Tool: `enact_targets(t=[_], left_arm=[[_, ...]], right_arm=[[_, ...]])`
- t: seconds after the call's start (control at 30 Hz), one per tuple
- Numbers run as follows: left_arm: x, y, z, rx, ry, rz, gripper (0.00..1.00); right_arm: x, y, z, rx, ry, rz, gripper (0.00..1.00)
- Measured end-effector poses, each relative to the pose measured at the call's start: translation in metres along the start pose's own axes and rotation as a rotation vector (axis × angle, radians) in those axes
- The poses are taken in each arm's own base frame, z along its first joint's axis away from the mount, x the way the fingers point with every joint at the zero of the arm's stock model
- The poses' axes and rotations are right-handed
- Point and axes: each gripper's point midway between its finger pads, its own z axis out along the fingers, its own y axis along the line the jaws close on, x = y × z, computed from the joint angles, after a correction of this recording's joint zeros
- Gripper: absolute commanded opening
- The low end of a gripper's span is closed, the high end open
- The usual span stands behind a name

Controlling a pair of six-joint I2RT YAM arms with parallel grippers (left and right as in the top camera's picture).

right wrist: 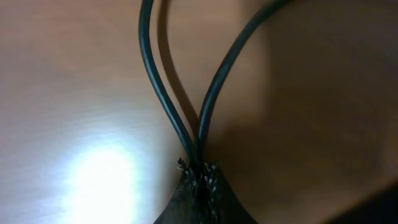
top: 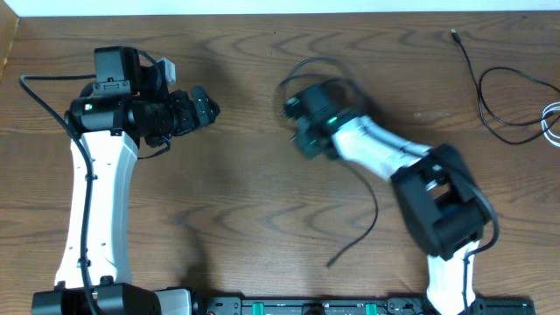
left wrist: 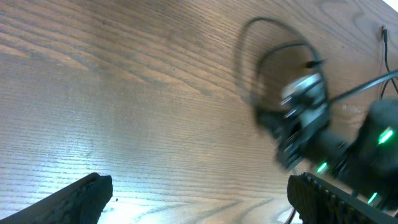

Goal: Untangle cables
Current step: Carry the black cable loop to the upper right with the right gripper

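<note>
Desk [top: 245, 201]: brown wood grain; both arms reach in from its near edge.
Left arm [top: 92, 192]: on the left side, its head pointing right towards the middle of the desk.
Left jaws: wide apart and holding nothing. In the left wrist view one finger [left wrist: 81, 198] sits in each bottom corner, with bare wood between them.
Right arm [top: 376, 149]: stretches from the lower right to the desk's centre. Its head is blurred in the overhead and left wrist views.
Right jaws: closed tight on the black cable [right wrist: 145, 37]. Two strands of it meet in a narrow V at the pinch.
Black cable, position: at the centre of the desk. One loop arcs beyond the right arm's head, and a loose tail runs under that arm and curves towards the near edge.
Other black cable [top: 466, 54]: in the far right corner, well apart from both arms. It lies in open curves with its small plug end towards the far edge.
White cable [top: 551, 118]: at the right edge, just beside the other black cable and partly cut off by the frame. Whether the two touch cannot be told.
</note>
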Motion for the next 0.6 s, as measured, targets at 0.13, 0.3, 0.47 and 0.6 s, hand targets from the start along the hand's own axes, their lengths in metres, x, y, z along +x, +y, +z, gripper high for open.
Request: enact_targets(t=[0.13,0.3,0.47,0.6], left_arm=[[0.0,0.0,0.0,0.0,0.0,0.0,0.97],[0.0,0.0,0.0,0.0,0.0,0.0,0.96],[0.0,0.0,0.0,-0.001,0.001,0.0,0.96],[0.0,0.0,0.0,0.0,0.0,0.0,0.96]], right_arm=[[0.0,-0.08,0.003,0.087,-0.048,0.129,0.01],[0.003,-0.161,0.003,0.136,-0.148,0.244,0.01],[0.0,-0.209,0.004,0.2,-0.246,0.272,0.01],[0.001,-0.239,0.005,0.237,-0.303,0.293,0.01]])
